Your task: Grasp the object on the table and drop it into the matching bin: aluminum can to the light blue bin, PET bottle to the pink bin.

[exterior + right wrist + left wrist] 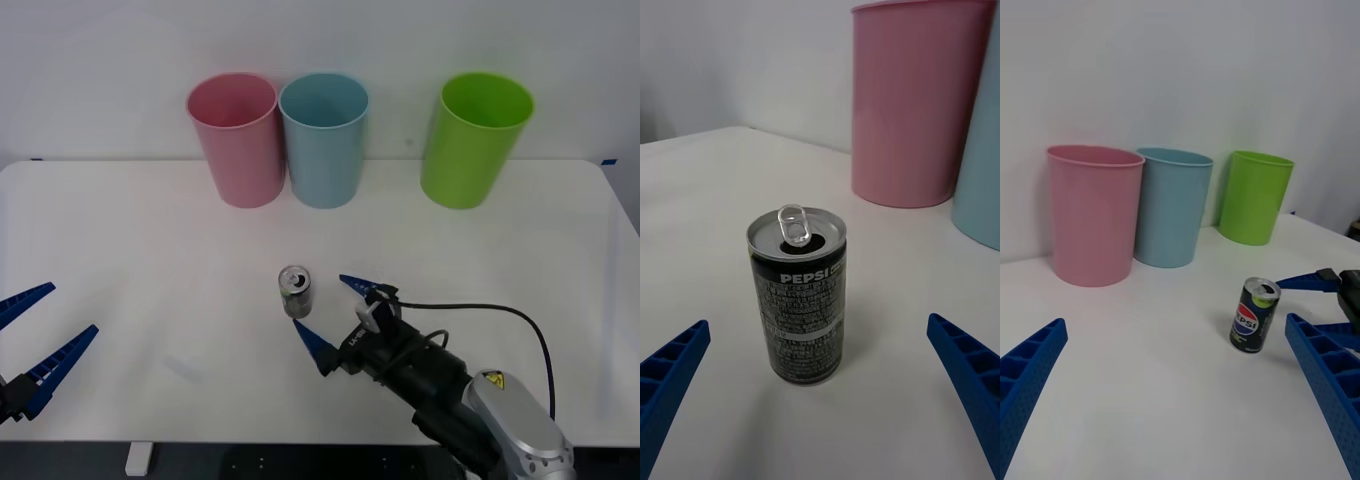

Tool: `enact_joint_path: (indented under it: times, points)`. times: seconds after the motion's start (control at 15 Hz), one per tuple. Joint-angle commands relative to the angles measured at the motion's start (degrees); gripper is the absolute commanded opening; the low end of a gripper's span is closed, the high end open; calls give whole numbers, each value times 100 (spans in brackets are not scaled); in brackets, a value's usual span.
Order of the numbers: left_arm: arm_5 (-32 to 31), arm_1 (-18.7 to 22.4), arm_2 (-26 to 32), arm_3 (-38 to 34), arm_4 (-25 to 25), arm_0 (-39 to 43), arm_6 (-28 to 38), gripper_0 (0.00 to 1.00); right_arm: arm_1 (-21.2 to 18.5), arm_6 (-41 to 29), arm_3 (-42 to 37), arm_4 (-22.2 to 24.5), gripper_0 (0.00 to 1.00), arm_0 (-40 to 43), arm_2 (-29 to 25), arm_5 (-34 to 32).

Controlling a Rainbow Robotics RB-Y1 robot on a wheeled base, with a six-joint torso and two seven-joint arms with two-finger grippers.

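Observation:
The aluminum can (296, 291) stands upright on the white table (120, 230), pull-tab top open, dark Pepsi label on its side (799, 300). My right gripper (321, 304) is open low over the table. Its blue fingers (670, 375) reach towards the can from the near right, the tips just short of it on either side and not touching. The pink bin (236, 140) and the light blue bin (324, 138) stand side by side at the back. My left gripper (73, 308) is open and holds nothing at the near left edge, far from the can (1255, 315).
A lime green bin (474, 138) stands at the back right, apart from the other two. A black cable (480, 312) loops over the right arm. Bare tabletop lies between the can and the bins.

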Motion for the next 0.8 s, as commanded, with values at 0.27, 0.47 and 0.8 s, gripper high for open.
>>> enact_joint_path:
  times: [0.27, 0.47, 0.8]
  points:
    - [0, 0, 0, 0, 0, 0, 0, 100, 528, 66, 768, 341, 100, -504, -186, 98]
    - [0, 0, 0, 0, 0, 0, 0, 100, 792, 110, 1137, 490, 100, -750, -326, 186]
    - [0, 0, 0, 0, 0, 0, 0, 100, 857, 206, 1559, 490, 100, -1084, -405, 344]
